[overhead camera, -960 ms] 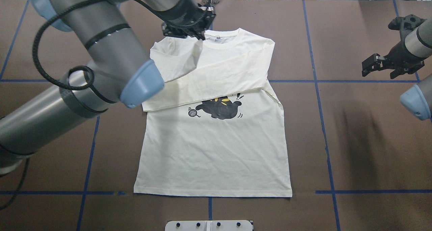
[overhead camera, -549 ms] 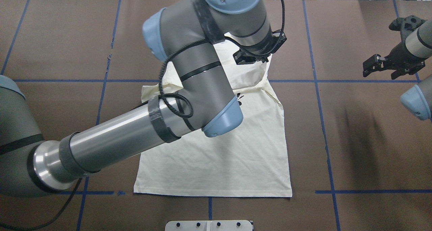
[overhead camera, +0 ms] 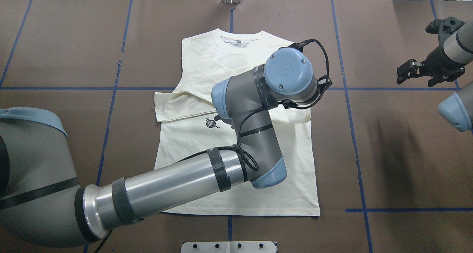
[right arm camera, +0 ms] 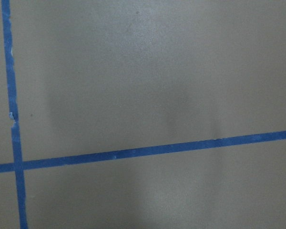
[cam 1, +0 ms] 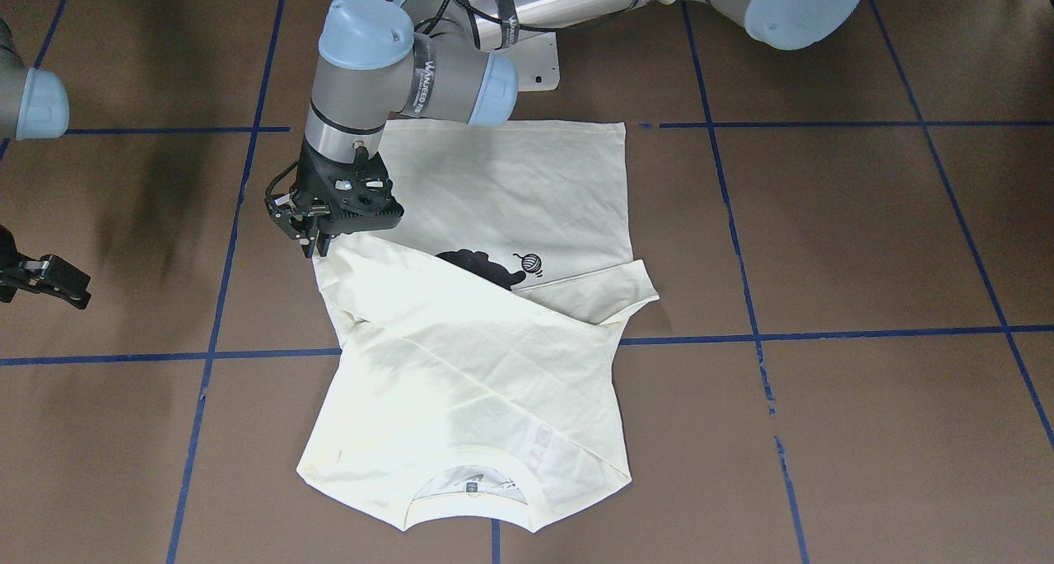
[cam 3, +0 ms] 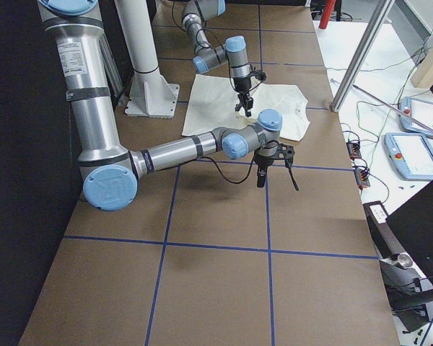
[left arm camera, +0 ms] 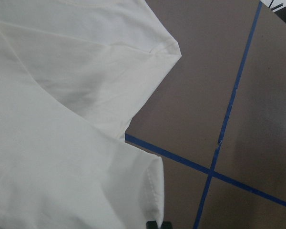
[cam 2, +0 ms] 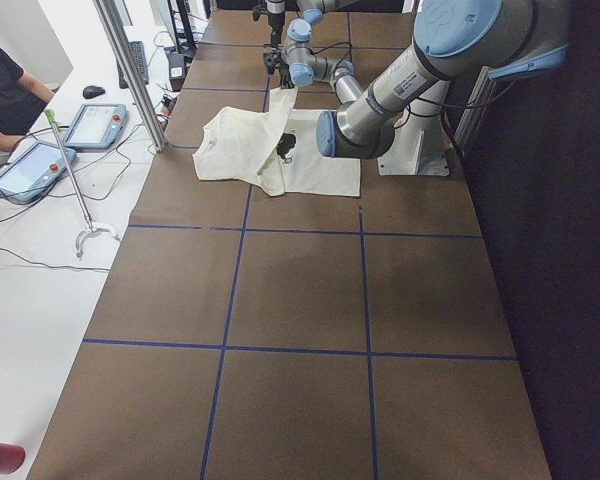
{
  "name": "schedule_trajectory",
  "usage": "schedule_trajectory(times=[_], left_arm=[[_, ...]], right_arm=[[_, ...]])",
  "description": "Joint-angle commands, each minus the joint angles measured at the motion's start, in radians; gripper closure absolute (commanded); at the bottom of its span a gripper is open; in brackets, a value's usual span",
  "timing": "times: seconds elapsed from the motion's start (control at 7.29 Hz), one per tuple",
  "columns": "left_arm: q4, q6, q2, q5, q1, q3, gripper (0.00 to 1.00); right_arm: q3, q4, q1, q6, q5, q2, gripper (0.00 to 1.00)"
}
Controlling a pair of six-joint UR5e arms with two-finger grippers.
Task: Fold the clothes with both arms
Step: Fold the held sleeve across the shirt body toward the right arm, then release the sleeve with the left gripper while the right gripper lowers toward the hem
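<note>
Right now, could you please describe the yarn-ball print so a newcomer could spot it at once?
Find the cream T-shirt in the middle of the brown table. Where its folded-over part ends, a black cat print peeks out. The yarn ball is the small striped circle beside it, outlined rather than solid.

Brown bench (overhead camera: 406,153) with a grid of blue tape lines (overhead camera: 55,88). Beside it, a white floor (cam 2: 40,320) with 2 tablets (cam 2: 95,125) and a metal post (cam 2: 130,70).

Cat print (cam 1: 478,265) mostly hidden under folded T-shirt (cam 1: 461,350); right arm (overhead camera: 458,44) cropped.
</note>
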Motion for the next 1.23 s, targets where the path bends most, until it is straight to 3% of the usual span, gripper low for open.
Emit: schedule_trajectory(times=[0.0,0.27,0.55,0.82,1.1], left_arm=[[-0.048,0.06,0.031,0.045,0.03,-0.038,0.0],[0.07,0.17,0.037,0.038,0.004,-0.088,0.0],[0.149,0.299,0.121,-0.129,-0.091,-0.183,0.0],[0.278,0.469,0.309,-0.176,-0.141,-0.411,0.0],[0.467,0.628,0.518,-0.222,-0.203,-0.718,0.0]], right_arm=[[0.006,0.001,0.0,0.005,0.001,0.008,0.0],[0.053,0.004,-0.005,0.042,0.046,0.003,0.0],[0.196,0.006,-0.119,0.251,-0.004,-0.03,0.0],[0.299,0.007,-0.267,0.388,-0.109,-0.081,0.0],[0.345,0.151,-0.436,0.631,-0.208,-0.133,0.0]])
